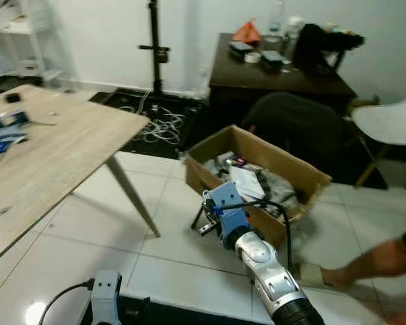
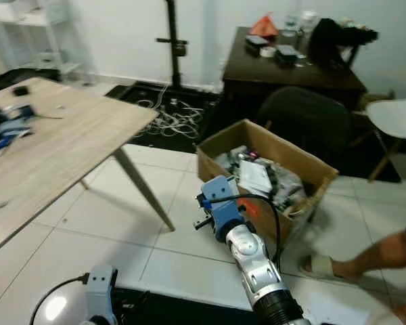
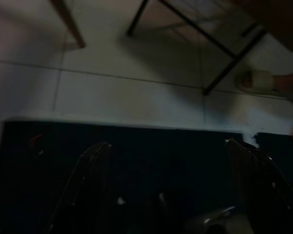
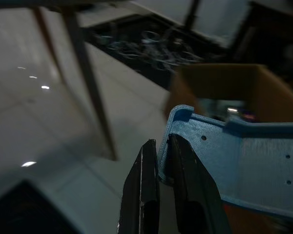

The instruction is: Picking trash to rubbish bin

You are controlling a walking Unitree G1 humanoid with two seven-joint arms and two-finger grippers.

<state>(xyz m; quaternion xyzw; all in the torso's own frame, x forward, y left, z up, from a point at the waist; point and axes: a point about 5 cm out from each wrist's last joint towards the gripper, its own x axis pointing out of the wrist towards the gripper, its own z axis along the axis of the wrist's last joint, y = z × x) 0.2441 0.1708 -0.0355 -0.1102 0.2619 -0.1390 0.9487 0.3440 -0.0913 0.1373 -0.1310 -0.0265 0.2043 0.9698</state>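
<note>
My right gripper is shut on the edge of a flat blue plastic piece with small holes. It holds the piece low over the white floor tiles, at the near side of an open cardboard box. The box holds a heap of papers and wrappers. My left gripper hangs low and open over a dark mat, nothing between its fingers; its wrist sits at the bottom of the eye views.
A wooden table with slanted legs stands at the left. Behind the box are a dark desk, a dark chair and a white chair. Cables lie on the floor. A person's sandalled foot is right of the box.
</note>
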